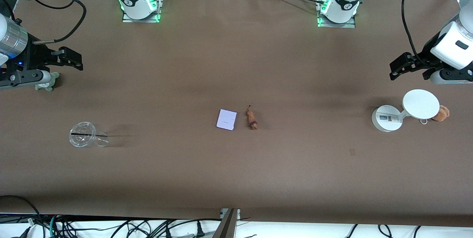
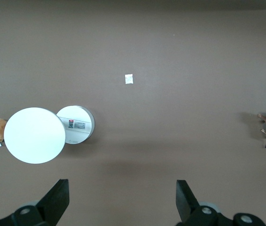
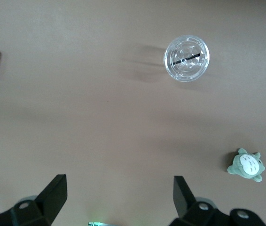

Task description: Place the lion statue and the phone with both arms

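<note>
Nearest the front camera: clear cup (image 1: pixel 84 134), standing toward the right arm's end of the table, a dark straw across its mouth; not a task item.

Table (image 1: pixel 236 179): brown cover, bearing everything below.

White two-disc stand (image 1: pixel 404 111): toward the left arm's end; a fuzzy brown plush toy (image 1: pixel 441 113) touching or just beside its larger disc.

Left gripper (image 1: pixel 411 65): up in the air over the table near the stand; fingers spread wide, holding nothing; wrist view shows both fingers well apart.

Right gripper (image 1: pixel 65 57): over the table's edge at the right arm's end, above a grey-green plush creature (image 1: pixel 48 82); fingers likewise wide, empty.

Phone (image 1: pixel 226 119): flat, pale face up, at the table's middle, well apart from both grippers; barely in the right wrist view.

Lion statue (image 1: pixel 252 118): standing just beside the phone on the side toward the left arm's end, not touching it; seen at the edge of the left wrist view.

Risks, as judged: the two items lie close together, so both arms converging could crowd or collide; a finger closing on the lion may nudge the phone; the phone lies flat and thin, so fingertips may slip over it; the lion is tiny and easily knocked away; either plush could be mistaken for the lion.
</note>
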You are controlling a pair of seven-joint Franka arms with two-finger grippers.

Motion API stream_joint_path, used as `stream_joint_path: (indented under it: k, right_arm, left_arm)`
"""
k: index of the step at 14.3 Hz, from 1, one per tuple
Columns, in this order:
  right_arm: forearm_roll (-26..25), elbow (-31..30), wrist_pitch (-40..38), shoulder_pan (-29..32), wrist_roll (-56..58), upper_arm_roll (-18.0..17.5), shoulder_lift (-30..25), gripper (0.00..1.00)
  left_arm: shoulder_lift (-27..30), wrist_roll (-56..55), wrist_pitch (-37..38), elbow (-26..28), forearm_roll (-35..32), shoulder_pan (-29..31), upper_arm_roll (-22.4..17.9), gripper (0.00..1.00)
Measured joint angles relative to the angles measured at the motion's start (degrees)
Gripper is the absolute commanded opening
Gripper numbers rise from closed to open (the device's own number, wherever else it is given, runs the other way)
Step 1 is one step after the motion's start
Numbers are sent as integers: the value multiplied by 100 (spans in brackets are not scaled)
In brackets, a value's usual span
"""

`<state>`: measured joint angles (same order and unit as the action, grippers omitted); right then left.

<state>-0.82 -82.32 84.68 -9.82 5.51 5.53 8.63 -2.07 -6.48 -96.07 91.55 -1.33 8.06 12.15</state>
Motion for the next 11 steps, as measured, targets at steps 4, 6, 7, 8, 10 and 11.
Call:
stream_joint_path:
  k: [4,6,7,8,10,11]
  right_arm:
    - [0,1,4,-4,0,0,0,100]
    - [0,1,4,-4,0,0,0,100]
    - [0,1,4,-4,0,0,0,100]
    - [0,1,5,-4,0,0,0,100]
    - [0,1,6,-4,0,0,0,100]
    - [0,1,6,-4,0,0,0,100]
  left_arm:
    - [0,0,4,-6,0,-1,14,100]
    - [0,0,5,-6,0,-4,50,100]
    - [0,0,5,-6,0,-4,63,100]
    - [0,0,5,-7,0,-4,69,100]
    - [0,0,5,-8,0,-5,78,100]
    - [0,0,5,-9,0,-5,85,100]
